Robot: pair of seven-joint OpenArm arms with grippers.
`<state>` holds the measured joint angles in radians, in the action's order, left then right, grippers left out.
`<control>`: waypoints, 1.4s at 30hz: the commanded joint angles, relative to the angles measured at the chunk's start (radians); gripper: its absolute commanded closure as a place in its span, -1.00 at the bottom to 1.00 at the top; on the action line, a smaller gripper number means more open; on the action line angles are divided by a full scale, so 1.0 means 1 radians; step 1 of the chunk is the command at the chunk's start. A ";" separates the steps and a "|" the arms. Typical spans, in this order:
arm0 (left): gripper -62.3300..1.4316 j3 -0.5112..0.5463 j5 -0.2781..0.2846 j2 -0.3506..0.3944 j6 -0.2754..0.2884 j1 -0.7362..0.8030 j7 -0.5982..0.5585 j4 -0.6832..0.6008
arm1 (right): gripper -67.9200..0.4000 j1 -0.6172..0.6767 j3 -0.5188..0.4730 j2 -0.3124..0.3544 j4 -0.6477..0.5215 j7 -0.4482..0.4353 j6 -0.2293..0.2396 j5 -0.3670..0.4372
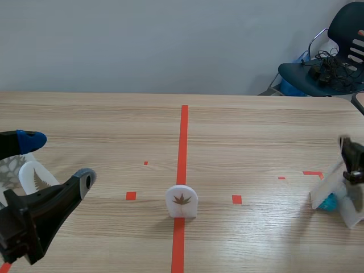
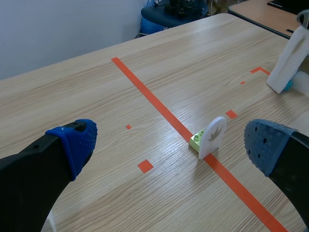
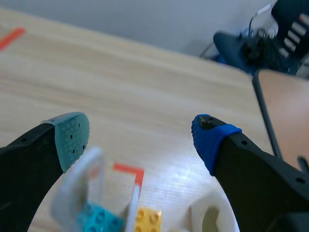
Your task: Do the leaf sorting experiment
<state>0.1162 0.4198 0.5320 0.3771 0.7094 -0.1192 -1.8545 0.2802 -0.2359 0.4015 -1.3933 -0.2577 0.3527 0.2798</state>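
Since both grippers are spread with nothing between the pads, no card is gripped right now.

Landmark: the maple-leaf card [image 1: 182,201]. It is white, arched and upright on the red centre tape line [image 1: 183,136], leaf face toward the robot.

Left gripper [image 2: 171,144]: fingers wide apart, one blue pad and one grey. It sits well left of the maple-leaf card and nearer the robot. The card stands ahead of it, closer to its right finger.
- Left wrist view only: a light-green brick [image 2: 195,141] at the foot of the maple-leaf card, on its far side. In the scene view the card face hides it.
- Scene view only: a white fern-leaf card [image 1: 38,177] and a second card with a grey leaf pattern [image 1: 8,168]. Both are far left of the maple-leaf card, just beside the left gripper's fingers.

Right gripper [image 3: 141,137]: also spread, one grey-green pad and one blue. It is far right of the maple-leaf card, above a cluster of white cards [image 1: 325,187].
- The scene view shows one teal brick [image 1: 327,202] at their foot.
- The right wrist view adds a yellow brick [image 3: 147,220] just beside the teal one, plus a tape corner [image 3: 131,170] ahead of both.
- The cards there are blurred, so I can't tell the leaf types.

A chair [image 1: 335,68] with cables on its seat stands beyond the table, far right of the maple-leaf card.
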 commanded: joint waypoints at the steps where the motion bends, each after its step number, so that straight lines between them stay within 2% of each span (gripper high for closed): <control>1: -1.00 0.000 0.006 -0.005 0.002 0.002 -0.011 -0.009 | -0.30 -0.011 -0.002 0.008 -0.062 0.021 0.013 0.023; 5: -1.00 0.000 0.006 -0.005 0.002 0.002 -0.011 -0.009 | -0.35 -0.003 -0.002 0.008 -0.188 0.098 0.061 0.067; 7: -1.00 0.000 0.006 -0.005 0.002 0.002 -0.011 -0.009 | -0.55 0.009 -0.002 0.009 -0.246 0.127 0.090 0.083; 10: -1.00 0.000 0.006 -0.005 0.002 0.002 -0.011 -0.009 | -1.00 0.035 -0.002 0.009 -0.322 0.153 0.140 0.119; 15: -1.00 0.000 0.006 -0.005 0.003 0.002 -0.010 -0.009 | -1.00 0.085 -0.002 0.013 -0.408 0.235 0.227 0.198; 18: -1.00 -0.005 0.006 -0.005 0.014 0.002 0.031 -0.009 | -1.00 0.108 -0.002 0.020 -0.435 0.241 0.229 0.251; 21: -1.00 -0.026 0.000 -0.005 0.022 -0.010 0.077 0.004 | -1.00 0.106 -0.002 0.026 -0.441 0.249 0.232 0.252; 25: -1.00 -0.101 -0.066 -0.005 0.022 -0.063 0.087 0.079 | -1.00 0.106 -0.002 0.026 -0.441 0.261 0.232 0.252; 29: -1.00 -0.204 -0.112 -0.034 0.022 -0.178 0.080 0.209 | -1.00 0.106 -0.002 0.026 -0.441 0.264 0.232 0.252; 34: -1.00 -0.334 -0.219 -0.112 0.022 -0.352 0.018 0.419 | -1.00 0.106 -0.002 0.025 -0.441 0.273 0.232 0.252; 37: -1.00 -0.409 -0.266 -0.156 0.022 -0.455 -0.024 0.547 | -1.00 0.106 -0.002 0.025 -0.441 0.282 0.232 0.252; 42: -1.00 -0.512 -0.293 -0.217 0.029 -0.576 -0.093 0.692 | -1.00 0.106 -0.002 0.025 -0.440 0.298 0.232 0.251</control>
<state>-0.4000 0.1226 0.3206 0.3973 0.1337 -0.1890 -1.1213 0.3992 -0.2344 0.4107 -1.8297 0.0547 0.5877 0.5213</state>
